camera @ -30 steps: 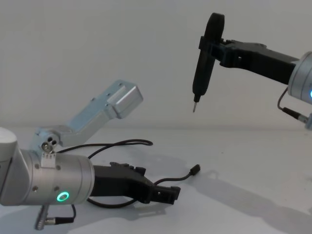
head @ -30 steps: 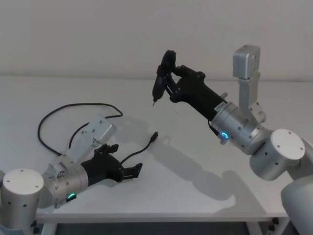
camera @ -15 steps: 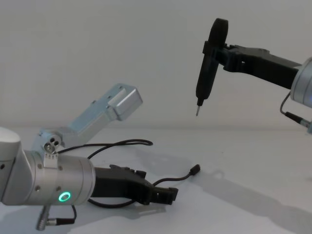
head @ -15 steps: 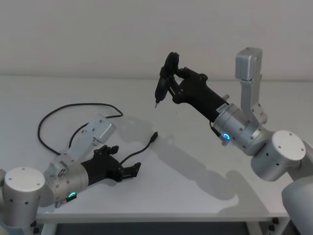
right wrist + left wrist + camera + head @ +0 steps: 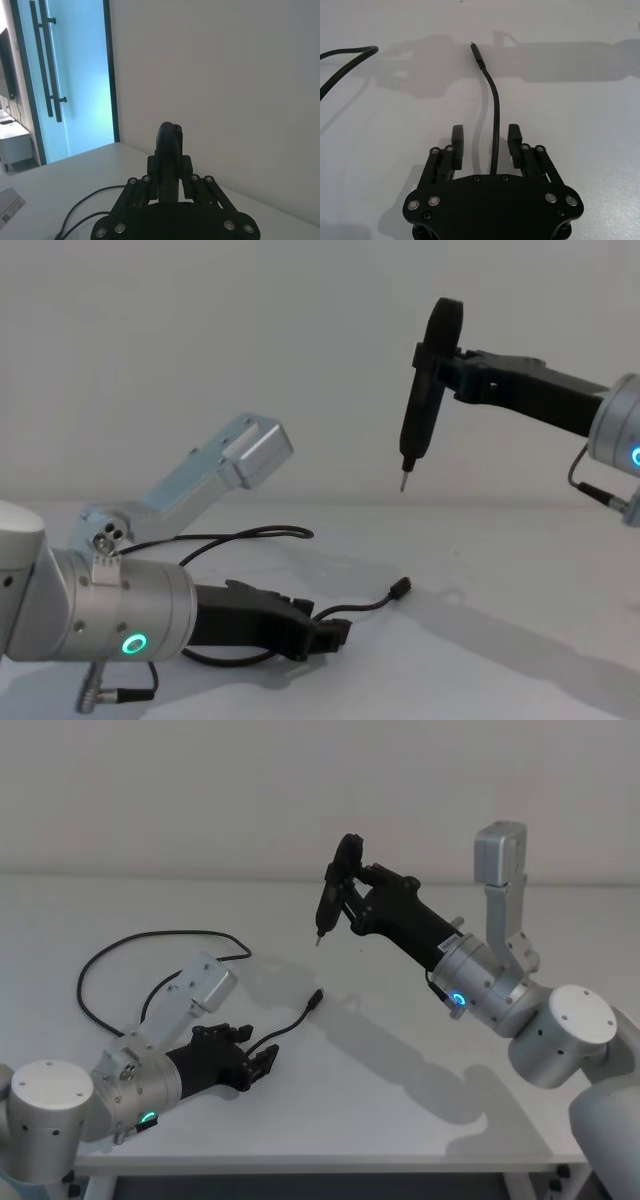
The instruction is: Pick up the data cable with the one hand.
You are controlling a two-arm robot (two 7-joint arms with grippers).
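Left wrist view: L gripper [image 5: 486, 134] spread astride data cable [image 5: 495, 125], lower centre, ready to pinch.
Head view: R gripper [image 5: 347, 882], upper centre, clamps pen-like tool [image 5: 325, 907], clear of work.

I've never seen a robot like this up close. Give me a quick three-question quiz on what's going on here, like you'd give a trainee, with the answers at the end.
1. True or false: the left end effector holds the long thin black data cable high above the white table.
2. What is in the raised right end effector? A) a black pen-shaped tool with a silver tip B) a red cup C) nothing
3. Fill in: the left end effector's fingers are ___, one on each side of the cable.

Key
1. False: it sits low at the table, and the cable lies on the table.
2. A
3. open
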